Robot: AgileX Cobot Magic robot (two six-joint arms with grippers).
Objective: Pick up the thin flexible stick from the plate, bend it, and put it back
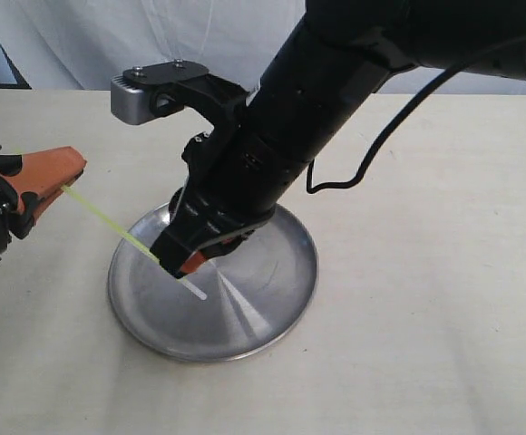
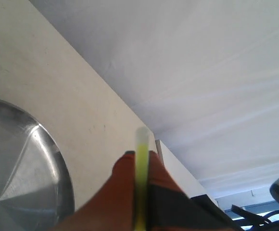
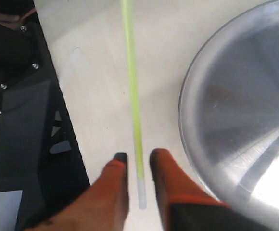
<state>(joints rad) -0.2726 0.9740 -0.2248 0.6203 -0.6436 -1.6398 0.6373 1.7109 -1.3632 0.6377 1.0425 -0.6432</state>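
Observation:
The thin yellow-green stick [image 1: 109, 220] runs straight from my left gripper [image 1: 71, 179] down to the plate [image 1: 290, 272], its whitish tip [image 1: 196, 291] over the dish. In the left wrist view the orange fingers of the left gripper [image 2: 140, 155] are shut on the stick [image 2: 142, 142], with the plate [image 2: 19, 159] below. My right gripper [image 1: 181, 263] hangs over the plate's near-left part. In the right wrist view the right gripper [image 3: 139, 155] is open, the stick [image 3: 132, 86] passing between its fingers with a gap on each side, beside the plate [image 3: 235, 106].
The plate rests on a beige table [image 1: 426, 344] with a white cloth backdrop [image 1: 109, 45] behind. A black cable [image 1: 354, 172] loops off the right arm. Dark robot base parts [image 3: 24, 144] stand near the table edge in the right wrist view.

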